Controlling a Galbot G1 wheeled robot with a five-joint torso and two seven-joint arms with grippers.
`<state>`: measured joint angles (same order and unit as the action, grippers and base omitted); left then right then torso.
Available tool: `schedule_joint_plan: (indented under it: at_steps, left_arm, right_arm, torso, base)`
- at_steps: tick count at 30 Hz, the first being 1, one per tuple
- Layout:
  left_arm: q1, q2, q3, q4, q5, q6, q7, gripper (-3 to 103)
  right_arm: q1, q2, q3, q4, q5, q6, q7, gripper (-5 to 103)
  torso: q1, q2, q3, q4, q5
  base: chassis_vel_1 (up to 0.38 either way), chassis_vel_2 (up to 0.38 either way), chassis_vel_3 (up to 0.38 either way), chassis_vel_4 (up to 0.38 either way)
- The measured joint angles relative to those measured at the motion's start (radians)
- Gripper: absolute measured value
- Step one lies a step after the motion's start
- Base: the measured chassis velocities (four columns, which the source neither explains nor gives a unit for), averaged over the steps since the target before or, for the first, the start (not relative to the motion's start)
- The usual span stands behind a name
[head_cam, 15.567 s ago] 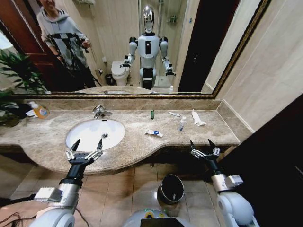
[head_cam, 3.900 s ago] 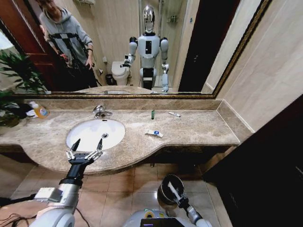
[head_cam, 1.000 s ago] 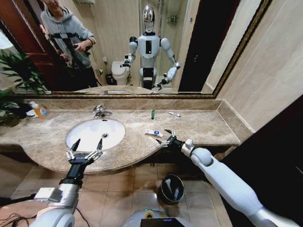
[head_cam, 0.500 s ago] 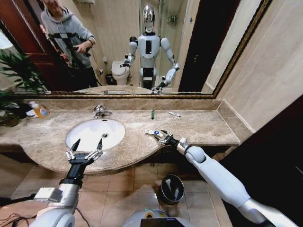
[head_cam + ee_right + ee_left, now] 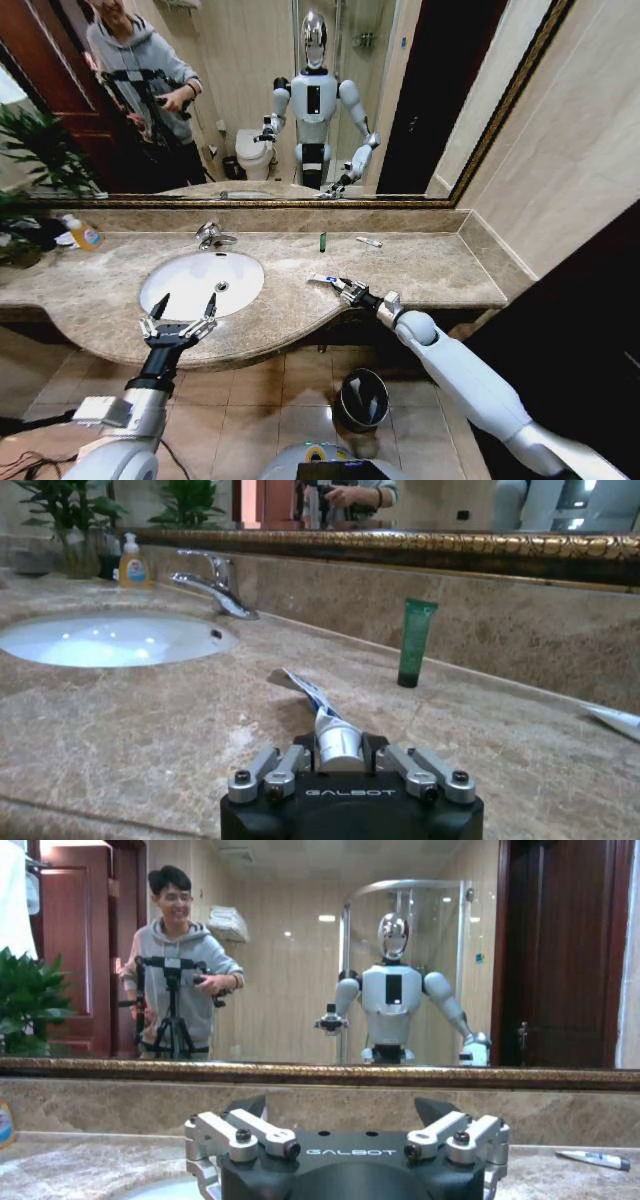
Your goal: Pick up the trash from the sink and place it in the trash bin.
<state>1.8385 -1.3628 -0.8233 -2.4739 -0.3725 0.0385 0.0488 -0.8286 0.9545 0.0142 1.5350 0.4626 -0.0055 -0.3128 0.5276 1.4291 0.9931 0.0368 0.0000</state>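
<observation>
My right gripper (image 5: pixel 340 287) reaches over the brown countertop right of the sink (image 5: pixel 198 281) and is closing on a flat white-blue packet (image 5: pixel 323 280). In the right wrist view the packet (image 5: pixel 318 709) sticks out forward from between the closing fingers, low over the marble. A tiny green bottle (image 5: pixel 322 241) stands near the back wall, and a thin wrapped stick (image 5: pixel 369 241) lies to its right. The black trash bin (image 5: pixel 362 398) sits on the floor below the counter edge. My left gripper (image 5: pixel 187 303) hovers open at the sink's front rim.
A chrome faucet (image 5: pixel 211 236) stands behind the basin, and an orange soap bottle (image 5: pixel 84 234) sits at the counter's far left. A mirror backs the counter. The green bottle (image 5: pixel 415 641) is just beyond the packet. Tiled floor lies around the bin.
The white tube and small bottle at the counter's right went first. Over the last second my right gripper began closing on the packet. The left arm stayed still.
</observation>
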Motion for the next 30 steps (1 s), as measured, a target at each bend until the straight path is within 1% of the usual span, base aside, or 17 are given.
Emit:
schedule_joint_plan:
  at_steps: [3, 7, 9, 10, 11, 12, 14, 16, 17, 20, 22, 23, 24, 25, 27, 29, 30]
  left_arm:
    - [0.000, 0.000, 0.000, 0.000, 0.000, 0.000, 0.000, 100]
    - [0.000, 0.000, 0.000, 0.000, 0.000, 0.000, 0.000, 100]
    - [0.000, 0.000, 0.000, 0.000, 0.000, 0.000, 0.000, 100]
    - [0.000, 0.000, 0.000, 0.000, 0.000, 0.000, 0.000, 100]
    - [0.000, 0.000, 0.000, 0.000, 0.000, 0.000, 0.000, 100]
    - [0.000, 0.000, 0.000, 0.000, 0.000, 0.000, 0.000, 100]
    - [0.000, 0.000, 0.000, 0.000, 0.000, 0.000, 0.000, 100]
    - [0.000, 0.000, 0.000, 0.000, 0.000, 0.000, 0.000, 100]
    - [0.000, 0.000, 0.000, 0.000, 0.000, 0.000, 0.000, 100]
    - [0.000, 0.000, 0.000, 0.000, 0.000, 0.000, 0.000, 100]
    - [0.000, 0.000, 0.000, 0.000, 0.000, 0.000, 0.000, 100]
    - [0.000, 0.000, 0.000, 0.000, 0.000, 0.000, 0.000, 100]
    - [0.000, 0.000, 0.000, 0.000, 0.000, 0.000, 0.000, 100]
    - [0.000, 0.000, 0.000, 0.000, 0.000, 0.000, 0.000, 100]
    - [0.000, 0.000, 0.000, 0.000, 0.000, 0.000, 0.000, 100]
    - [0.000, 0.000, 0.000, 0.000, 0.000, 0.000, 0.000, 100]
    - [0.000, 0.000, 0.000, 0.000, 0.000, 0.000, 0.000, 100]
  right_arm:
    - [0.000, 0.000, 0.009, 0.003, 0.000, 0.006, 0.001, 25]
    - [-0.018, -0.006, 0.031, 0.024, 0.009, 0.013, 0.007, 25]
    - [-0.028, -0.009, 0.045, 0.032, -0.004, 0.030, 0.011, 25]
    - [-0.051, -0.010, 0.078, 0.045, -0.040, 0.074, 0.008, 25]
    - [-0.058, -0.010, 0.087, 0.049, -0.048, 0.082, 0.006, 25]
    - [-0.116, -0.015, 0.155, 0.092, -0.083, 0.128, 0.004, 25]
    - [-0.133, -0.017, 0.175, 0.105, -0.087, 0.137, 0.004, 25]
    - [-0.219, -0.028, 0.292, 0.165, -0.126, 0.196, -0.006, 25]
    - [-0.219, -0.028, 0.292, 0.165, -0.126, 0.196, -0.006, 25]
    - [-0.375, 0.002, 0.556, 0.195, -0.174, 0.302, -0.040, 25]
    - [-0.404, 0.007, 0.591, 0.191, -0.172, 0.319, -0.041, 25]
    - [-0.450, 0.012, 0.647, 0.172, -0.171, 0.363, -0.047, 25]
    - [-0.492, 0.017, 0.713, 0.138, -0.177, 0.435, -0.077, 25]
    - [-0.492, 0.017, 0.713, 0.138, -0.177, 0.435, -0.077, 25]
    - [-0.563, 0.023, 0.854, 0.068, -0.170, 0.580, -0.203, 25]
    - [-0.653, 0.024, 0.930, 0.045, -0.079, 0.652, -0.308, 25]
    - [-0.653, 0.024, 0.930, 0.045, -0.079, 0.652, -0.308, 25]
  torso:
    - [0.000, 0.000, 0.000, 0.0001, 0.0001]
    - [0.000, 0.000, 0.000, 0.0001, 0.0001]
    - [0.000, 0.000, 0.000, 0.0001, 0.0000]
    - [0.000, 0.000, 0.000, 0.0002, 0.0001]
    - [0.000, 0.000, 0.000, 0.0002, 0.0001]
    - [0.000, 0.000, 0.000, 0.0002, 0.0001]
    - [0.000, 0.000, 0.000, 0.0001, 0.0003]
    - [0.000, 0.000, 0.000, 0.0001, -0.0001]
    - [0.000, 0.000, 0.000, 0.0001, -0.0001]
    - [0.000, 0.000, 0.000, 0.0003, 0.0001]
    - [0.000, 0.000, 0.000, 0.0002, 0.0001]
    - [0.000, 0.000, 0.000, 0.0001, 0.0005]
    - [0.000, 0.000, 0.000, -0.0001, 0.0006]
    - [0.000, 0.000, 0.000, -0.0001, 0.0006]
    - [0.000, 0.000, 0.000, -0.0001, -0.0003]
    - [0.000, 0.000, 0.000, -0.0003, 0.0004]
    - [0.000, 0.000, 0.000, -0.0003, 0.0004]
  base:
    - [0.000, 0.000, 0.000, 0.000]
    - [0.000, 0.000, 0.000, 0.000]
    - [0.000, 0.000, 0.000, 0.000]
    - [0.000, 0.000, 0.000, 0.000]
    - [0.000, 0.000, 0.000, 0.000]
    - [0.000, 0.000, 0.000, 0.000]
    - [0.000, 0.000, 0.000, 0.000]
    - [0.000, 0.000, 0.000, 0.000]
    - [0.000, 0.000, 0.000, 0.000]
    - [0.000, 0.000, 0.000, 0.000]
    - [0.000, 0.000, 0.000, 0.000]
    - [0.000, 0.000, 0.000, 0.000]
    - [0.000, 0.000, 0.000, 0.000]
    - [0.000, 0.000, 0.000, 0.000]
    - [0.000, 0.000, 0.000, 0.000]
    - [0.000, 0.000, 0.000, 0.000]
    - [0.000, 0.000, 0.000, 0.000]
